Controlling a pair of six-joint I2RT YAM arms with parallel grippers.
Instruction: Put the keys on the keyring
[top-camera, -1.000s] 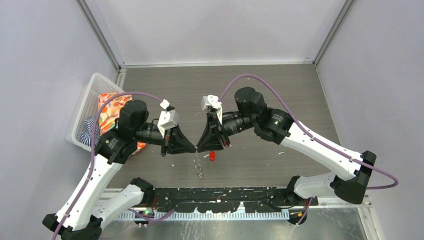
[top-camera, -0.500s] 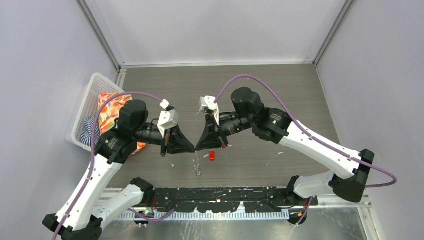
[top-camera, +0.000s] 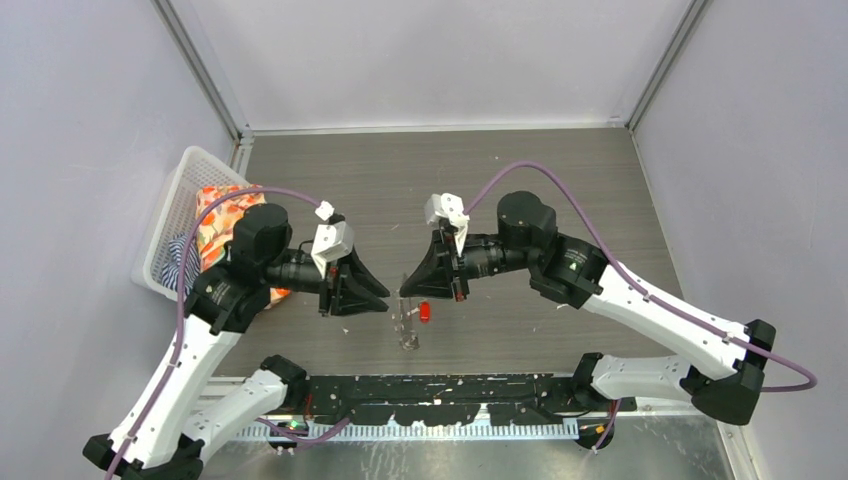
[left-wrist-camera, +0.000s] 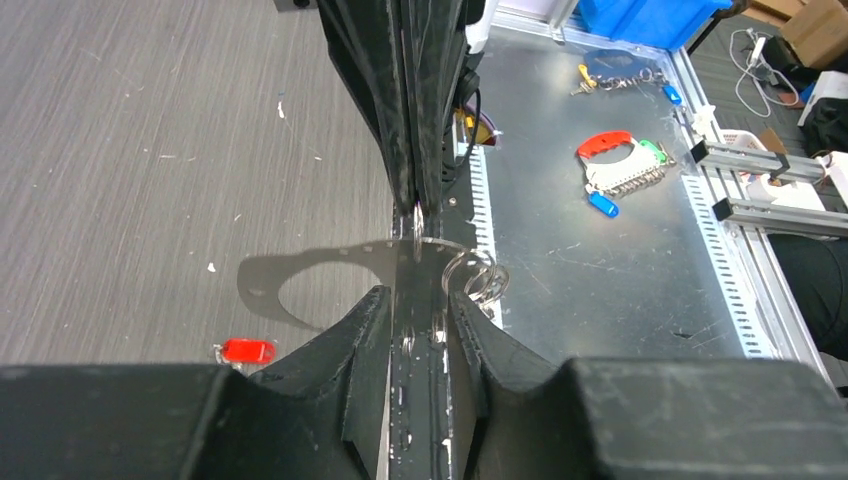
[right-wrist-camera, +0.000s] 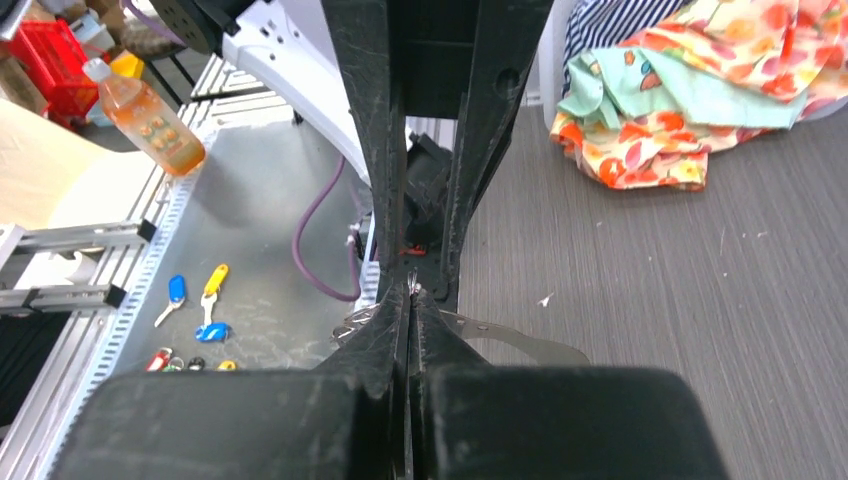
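Red key (top-camera: 424, 312) lies flat on the table (top-camera: 560, 190), loose, just beside the hanging keyring (left-wrist-camera: 360, 262) on the right arm's side and not touching it. Neither gripper has the key. The keyring shows as a flat silver piece with an oval hole and coiled wire loops at its near end, held up off the table between the two arms. Right gripper (right-wrist-camera: 411, 296) is pinched tight on its top edge. Left gripper (left-wrist-camera: 418, 296) is set narrow right at the keyring, with nothing in the gap; it isn't gripping. Risks: the ring hangs from one small pinch, so it could swing or slip out if the right arm pulls away. If it drops, it could land on the key or knock it aside. The key is tiny and flat on the wood, easy to miss or skid when a finger comes down. The left gripper is already free to fetch it, leaving the ring less steady for threading. White basket (top-camera: 178, 195) at the table's left edge holds a flowered cloth (top-camera: 222, 215) and a striped cloth (top-camera: 180, 272), well apart from the work.
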